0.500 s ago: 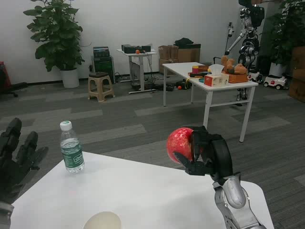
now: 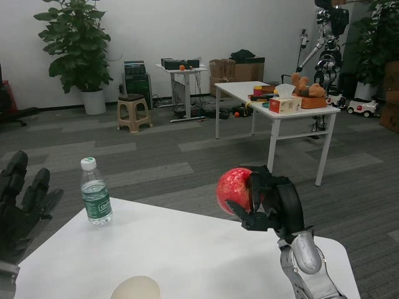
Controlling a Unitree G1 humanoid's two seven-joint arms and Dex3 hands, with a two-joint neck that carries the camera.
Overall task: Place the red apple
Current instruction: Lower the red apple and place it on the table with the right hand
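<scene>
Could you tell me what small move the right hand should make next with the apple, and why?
Probably lower it straight down. The right hand holds the red apple raised above the white table, whose surface below looks bare; the water bottle and cup stand well aside.

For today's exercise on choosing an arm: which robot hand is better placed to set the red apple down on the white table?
The right robot hand: it already holds the red apple above the white table. The left robot hand waits open at the table's left edge, left of the water bottle.
</scene>
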